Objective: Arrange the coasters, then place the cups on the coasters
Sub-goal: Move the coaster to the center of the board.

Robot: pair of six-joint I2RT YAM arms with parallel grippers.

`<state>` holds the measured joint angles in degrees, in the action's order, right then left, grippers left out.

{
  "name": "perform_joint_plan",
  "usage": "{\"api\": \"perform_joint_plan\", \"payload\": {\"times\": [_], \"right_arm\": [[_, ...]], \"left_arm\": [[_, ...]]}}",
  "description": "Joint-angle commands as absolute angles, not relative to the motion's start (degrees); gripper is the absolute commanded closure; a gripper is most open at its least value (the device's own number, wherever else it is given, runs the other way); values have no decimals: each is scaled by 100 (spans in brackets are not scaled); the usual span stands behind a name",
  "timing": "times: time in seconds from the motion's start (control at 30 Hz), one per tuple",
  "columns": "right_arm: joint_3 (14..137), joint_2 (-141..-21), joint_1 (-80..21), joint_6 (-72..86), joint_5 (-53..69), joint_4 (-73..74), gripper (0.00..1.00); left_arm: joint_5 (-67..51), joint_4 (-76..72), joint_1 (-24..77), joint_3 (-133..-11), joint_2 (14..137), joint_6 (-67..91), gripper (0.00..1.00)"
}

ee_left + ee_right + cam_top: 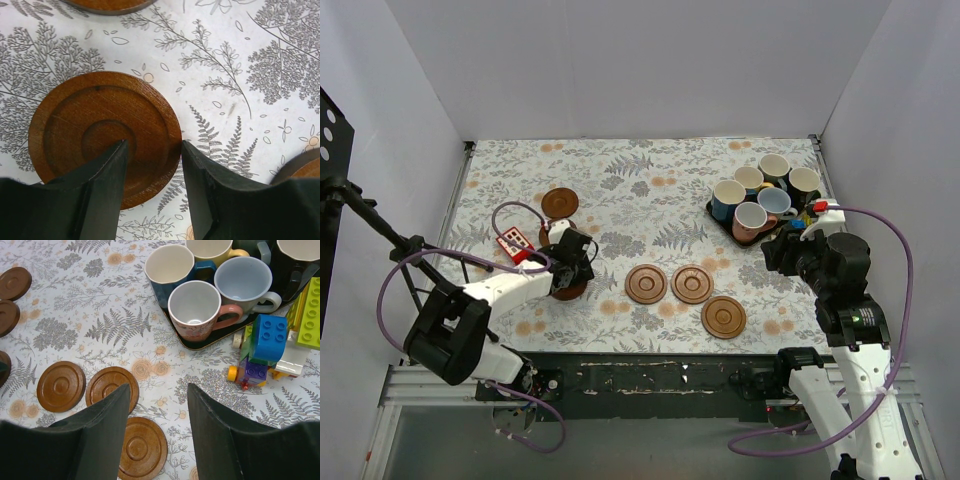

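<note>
Three reddish-brown coasters (692, 284) lie in a loose group mid-table, and another coaster (559, 202) lies far left. My left gripper (570, 275) is low over one more coaster (105, 130). It is open, with one finger over the disc and the other at its right rim, and the coaster lies flat. Several cups (750, 220) stand on the dark tray (717, 215) at the back right: pink (195, 307), dark blue (170, 265), light blue (242, 277). My right gripper (160, 390) hangs open and empty in front of the tray.
Colourful toy blocks (270, 345) lie beside the tray's near corner, close to the right gripper. A small red device (513, 243) sits left of the left gripper. White walls enclose the table on three sides.
</note>
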<state>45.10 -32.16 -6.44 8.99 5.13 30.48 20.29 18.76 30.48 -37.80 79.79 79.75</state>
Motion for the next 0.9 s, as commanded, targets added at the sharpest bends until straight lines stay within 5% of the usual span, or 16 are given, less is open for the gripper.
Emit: {"api": "perform_joint_plan", "payload": {"times": [0.0,0.87], "right_arm": [[4535,-3129,-642,879,571,3023,42],[4579,-3120,-642,853,536,3094,42]], "left_arm": [[2136,2435,2804,-3542,7901,7972,55],[2470,2162,2329,-4122,8560,7462,57]]}}
